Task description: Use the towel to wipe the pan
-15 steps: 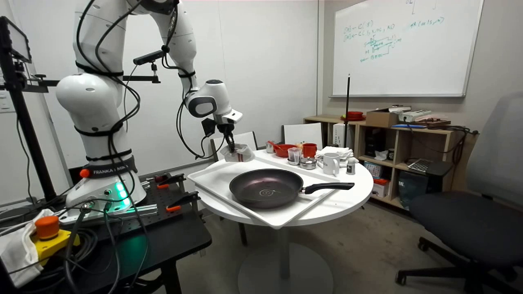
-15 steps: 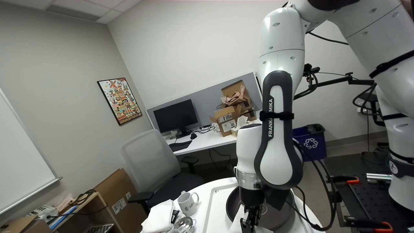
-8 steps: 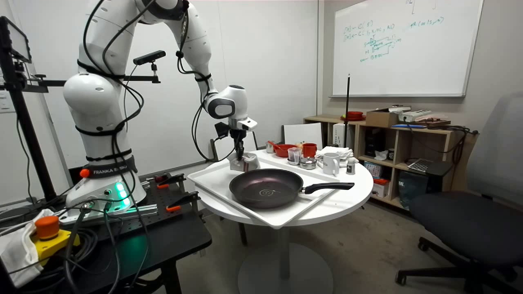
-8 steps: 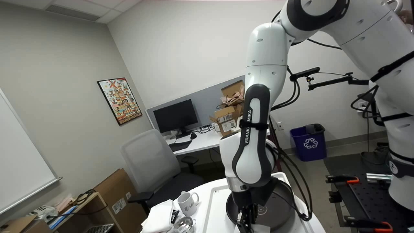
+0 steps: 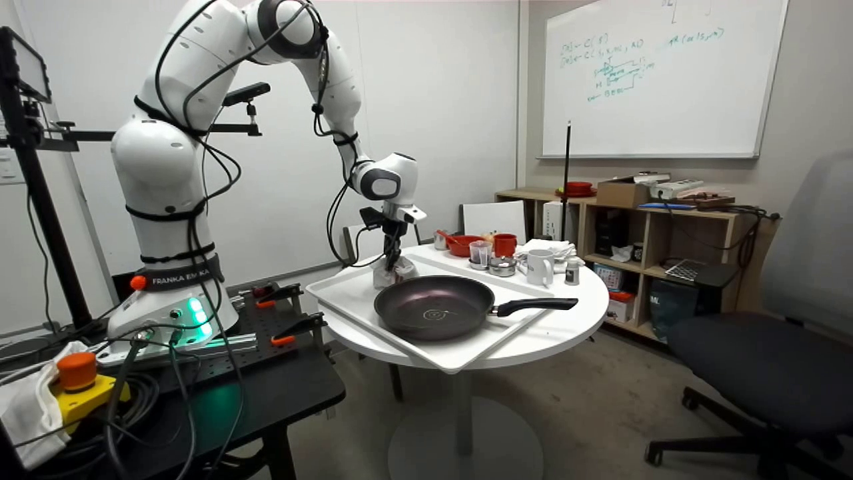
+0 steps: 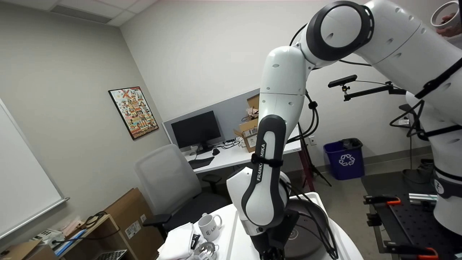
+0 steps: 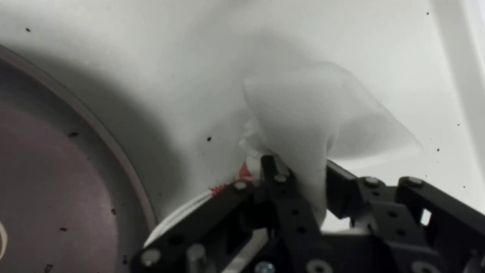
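Gripper [image 7: 299, 170] has come lower and nearer the pan [image 5: 433, 310], the towel [image 7: 303, 110] pinched in its grip. Left of the gripper in the wrist view, just beside it, the pan shows dark specks [image 7: 73, 134]. The towel hangs below the gripper over the tray [image 5: 353, 300]; whether it touches the pan is unclear. Letting go of the towel looks close, probably on the tray beside the pan.

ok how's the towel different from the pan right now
Colour: the towel is whitish with red markings, while the pan is dark with a pale mark in its centre. Shape: the towel is bunched and creased; the pan is round and shallow, with a long straight handle. State: the towel is pinched in the hand; the pan sits on the tray, ungripped. Shared: in the wrist view, both show against the white tray.
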`<state>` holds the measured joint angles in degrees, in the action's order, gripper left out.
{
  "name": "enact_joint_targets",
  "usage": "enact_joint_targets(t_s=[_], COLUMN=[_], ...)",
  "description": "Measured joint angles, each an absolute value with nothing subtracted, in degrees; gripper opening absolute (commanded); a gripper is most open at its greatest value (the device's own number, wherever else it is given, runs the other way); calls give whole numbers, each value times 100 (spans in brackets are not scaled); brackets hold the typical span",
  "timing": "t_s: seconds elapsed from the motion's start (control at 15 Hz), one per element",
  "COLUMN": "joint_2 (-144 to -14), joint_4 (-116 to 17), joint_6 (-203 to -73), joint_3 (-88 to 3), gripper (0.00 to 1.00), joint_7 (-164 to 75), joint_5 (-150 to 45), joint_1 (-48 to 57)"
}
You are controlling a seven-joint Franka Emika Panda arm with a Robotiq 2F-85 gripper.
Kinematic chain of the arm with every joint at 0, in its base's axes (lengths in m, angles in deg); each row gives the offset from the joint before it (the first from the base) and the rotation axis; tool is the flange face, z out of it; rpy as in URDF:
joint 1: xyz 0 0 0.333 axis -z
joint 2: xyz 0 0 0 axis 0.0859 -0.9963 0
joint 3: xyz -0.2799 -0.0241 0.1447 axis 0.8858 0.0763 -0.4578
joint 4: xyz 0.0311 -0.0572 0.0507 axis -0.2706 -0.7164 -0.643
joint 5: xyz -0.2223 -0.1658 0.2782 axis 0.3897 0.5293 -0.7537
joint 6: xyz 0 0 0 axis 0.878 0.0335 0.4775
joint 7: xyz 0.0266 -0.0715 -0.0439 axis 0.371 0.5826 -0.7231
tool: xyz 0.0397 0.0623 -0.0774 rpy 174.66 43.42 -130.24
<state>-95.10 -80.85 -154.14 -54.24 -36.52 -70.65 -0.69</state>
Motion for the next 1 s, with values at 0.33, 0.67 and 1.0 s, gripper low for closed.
enact_joint_targets(t_s=[0.33, 0.67, 1.0], joint_2=[-9979, -10299, -10364], joint_4=[-7530, -7274, -7237], joint_6=[-14820, -14071, -13856], joint_3=[-5243, -4959, -4834], gripper=[4, 4, 65], joint_7=[-3380, -2990, -2778], joint_5=[-7028, -6859, -6812], joint_1=[-348, -478, -535])
